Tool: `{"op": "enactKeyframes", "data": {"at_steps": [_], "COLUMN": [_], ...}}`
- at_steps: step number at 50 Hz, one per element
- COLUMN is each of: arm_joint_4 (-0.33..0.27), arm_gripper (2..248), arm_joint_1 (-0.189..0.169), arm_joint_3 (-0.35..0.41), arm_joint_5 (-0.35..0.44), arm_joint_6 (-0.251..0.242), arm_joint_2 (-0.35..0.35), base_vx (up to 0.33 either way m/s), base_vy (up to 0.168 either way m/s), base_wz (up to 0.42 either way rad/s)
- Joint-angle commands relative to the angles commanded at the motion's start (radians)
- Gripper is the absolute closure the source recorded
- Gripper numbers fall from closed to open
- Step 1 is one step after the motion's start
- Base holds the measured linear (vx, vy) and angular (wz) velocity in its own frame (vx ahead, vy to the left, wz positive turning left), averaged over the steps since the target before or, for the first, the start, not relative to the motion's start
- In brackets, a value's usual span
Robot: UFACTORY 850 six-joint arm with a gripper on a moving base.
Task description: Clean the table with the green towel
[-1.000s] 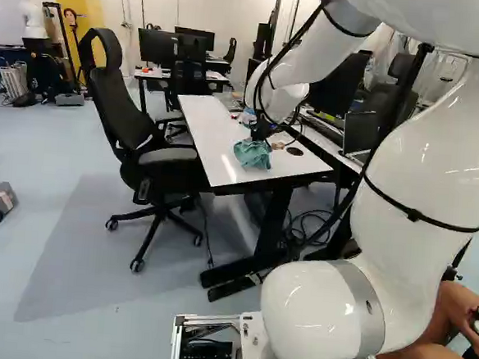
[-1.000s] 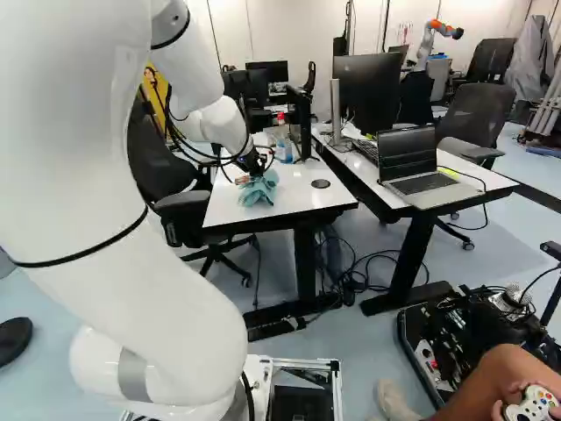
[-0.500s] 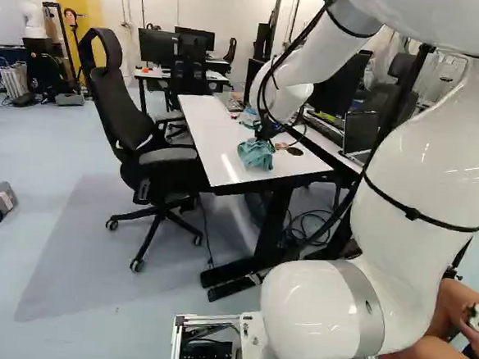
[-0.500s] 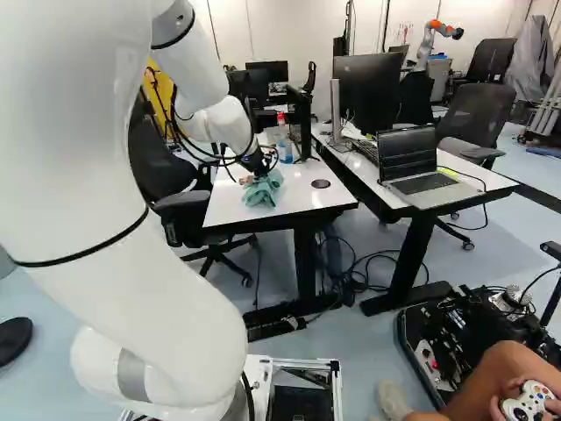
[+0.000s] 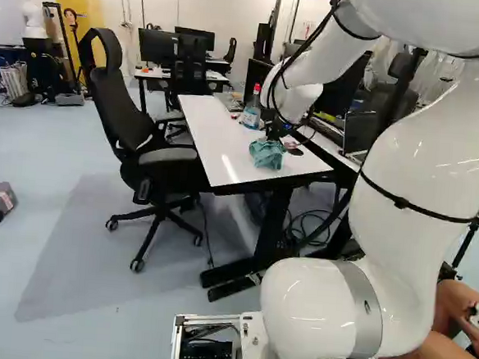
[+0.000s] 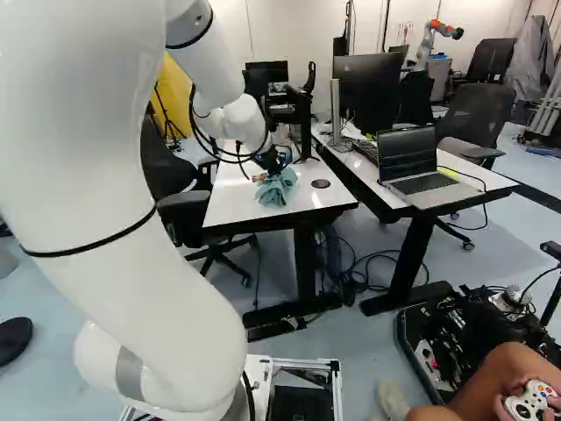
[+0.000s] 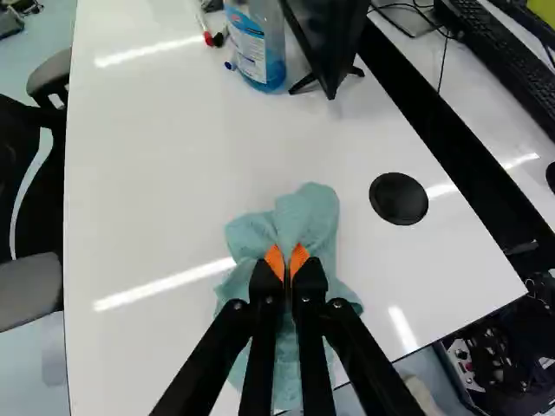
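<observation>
Pincer (image 7: 287,261) closed to a narrow pinch on the bunched green towel (image 7: 310,215), at the near end of the worktop (image 7: 156,182); risk: surface drag could tug the cloth loose, or a long far-going wipe topple the blue-liquid bottle (image 7: 253,50).

No text can be read (the label (image 7: 250,48) on the bottle (image 7: 275,54) has tiny print).

Base views face ahead from left and right, sharing the glossy white rectangular table (image 5: 225,146). Closer, the wrist view looks down on it.
</observation>
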Motion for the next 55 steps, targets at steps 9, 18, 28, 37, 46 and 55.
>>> {"op": "enactKeyframes", "data": {"at_steps": [9,18,28,37,46,55], "arm_joint_4": [0.0,0.0,0.0,0.0,0.0,0.0], "arm_gripper": [222,222,222,222,222,222], "arm_joint_1": [-0.028,-0.055,-0.084,-0.11,-0.137,-0.163], "arm_joint_3": [-0.025,-0.05,-0.077,-0.099,-0.11,-0.122], "arm_joint_5": [0.002,0.002,0.002,0.002,0.002,0.002], "arm_joint_6": [0.0,0.0,0.0,0.0,0.0,0.0], "arm_joint_2": [-0.023,-0.046,-0.07,-0.089,-0.099,-0.11], "base_vx": [0.0,0.0,0.0,0.0,0.0,0.0], "base_vy": [0.0,0.0,0.0,0.0,0.0,0.0], "base_wz": [0.0,0.0,0.0,0.0,0.0,0.0]}}
